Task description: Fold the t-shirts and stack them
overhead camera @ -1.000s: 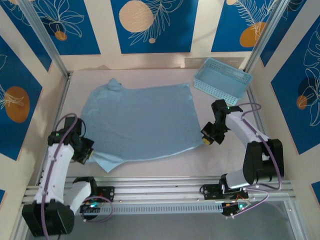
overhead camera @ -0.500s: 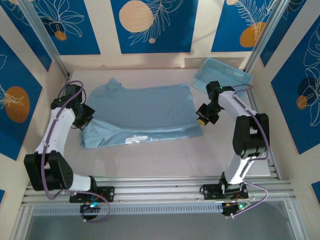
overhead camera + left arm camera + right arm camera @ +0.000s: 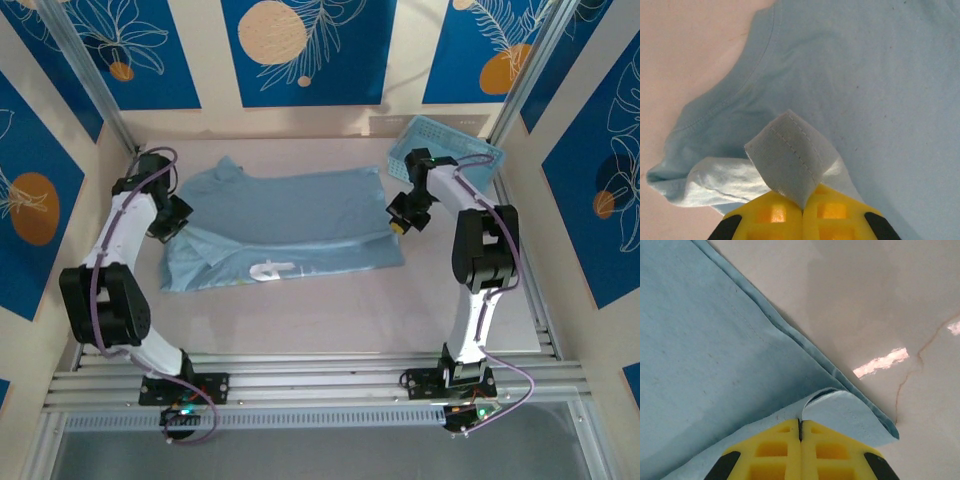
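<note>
Left wrist view, nearest: left gripper (image 3: pixel 802 207), yellow pads pressed together on a doubled, stitched tab of the t-shirt (image 3: pixel 865 75); pale table (image 3: pixel 685 50) off the shirt's curved edge

Right wrist view: right gripper (image 3: pixel 800 427) clamped tight on a curled-up hem corner at the shirt's right edge, hem line running away over glossy table

The top view adds what the wrists miss: the shirt lies mid-table, its near part doubled over itself, with white lettering (image 3: pixel 272 269) showing on the near strip. The grippers sit at the shirt's left and right ends

Beyond the shirt's far right corner: light-blue lattice basket (image 3: pixel 445 135), right arm (image 3: pixel 450 185) crossing its near side; bare lattice floor where visible
</note>
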